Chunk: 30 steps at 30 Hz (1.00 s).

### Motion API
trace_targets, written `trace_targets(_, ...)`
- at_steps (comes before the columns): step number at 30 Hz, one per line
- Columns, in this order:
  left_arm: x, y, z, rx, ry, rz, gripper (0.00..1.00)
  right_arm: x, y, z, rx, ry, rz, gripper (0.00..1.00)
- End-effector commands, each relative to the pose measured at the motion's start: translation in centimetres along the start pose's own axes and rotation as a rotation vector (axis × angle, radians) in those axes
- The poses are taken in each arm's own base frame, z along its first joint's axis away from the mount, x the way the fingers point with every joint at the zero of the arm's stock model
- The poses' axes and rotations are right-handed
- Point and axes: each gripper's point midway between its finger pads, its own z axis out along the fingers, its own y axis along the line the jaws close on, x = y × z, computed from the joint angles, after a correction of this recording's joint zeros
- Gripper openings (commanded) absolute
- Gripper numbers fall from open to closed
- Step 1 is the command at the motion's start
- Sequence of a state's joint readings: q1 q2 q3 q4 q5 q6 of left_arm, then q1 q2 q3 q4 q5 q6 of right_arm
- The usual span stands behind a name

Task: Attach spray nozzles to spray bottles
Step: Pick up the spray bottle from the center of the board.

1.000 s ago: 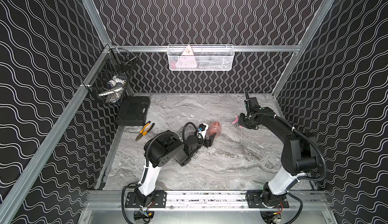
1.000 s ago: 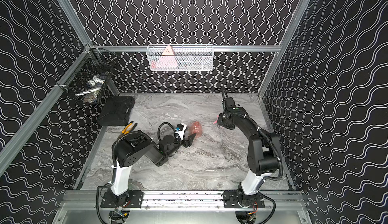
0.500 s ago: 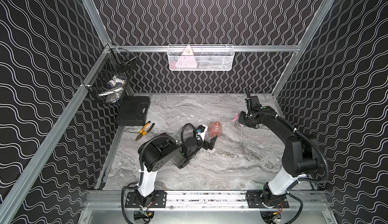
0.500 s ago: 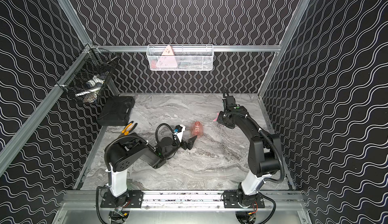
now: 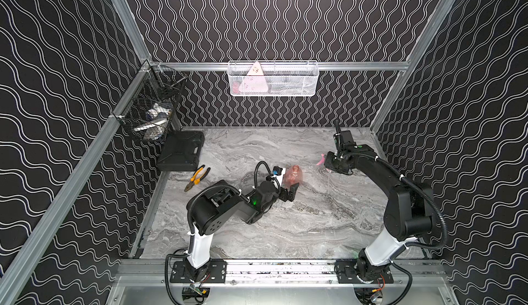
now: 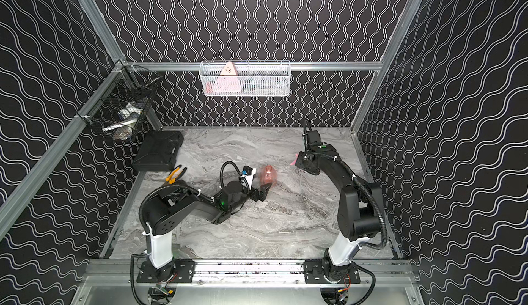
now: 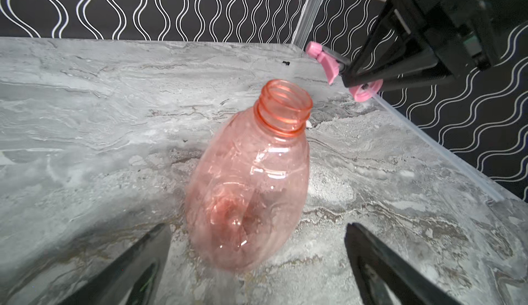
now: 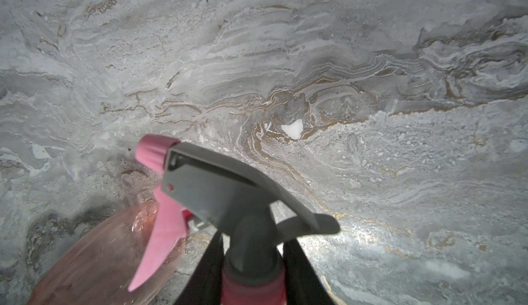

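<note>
The left hand [image 7: 255, 227] was spread wide, its fingers [image 7: 148, 249] flanking the base of the spray bottle [image 7: 251, 175] without gripping it. The open-necked bottle stood on the grey marbled desk [image 5: 314, 217] near its middle, blurred in the left wrist view, so perhaps leaning slightly. The right hand [image 8: 254, 257] was closed on the neck of the spray nozzle [image 8: 217, 192] by its pink collar, holding it clear of the desk, apart from the bottle and nearer the right wall.
</note>
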<state>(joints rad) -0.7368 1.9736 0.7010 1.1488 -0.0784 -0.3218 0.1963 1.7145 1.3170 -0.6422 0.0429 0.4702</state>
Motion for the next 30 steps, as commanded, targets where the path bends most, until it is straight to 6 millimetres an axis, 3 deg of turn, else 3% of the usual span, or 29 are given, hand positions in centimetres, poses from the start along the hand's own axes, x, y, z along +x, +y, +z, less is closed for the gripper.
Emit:
trace_targets(1, -1.0, -0.1, 0.6, 0.014, -0.061, -0.002, 0.99, 0.0, 0.1, 0.5, 0.002, 0.004, 0.007, 0.32)
trace_targets(13, 0.7, -0.2, 3.0, 0.023, -0.026, 0.011, 0.99, 0.0, 0.2, 1.5, 0.011, 0.026, -0.001, 0.32)
trace_targets(30, 0.5, -1.5, 4.6, 0.016, -0.036, 0.09, 0.96, 0.1, 0.4, 2.8, 0.001, 0.051, -0.012, 0.32)
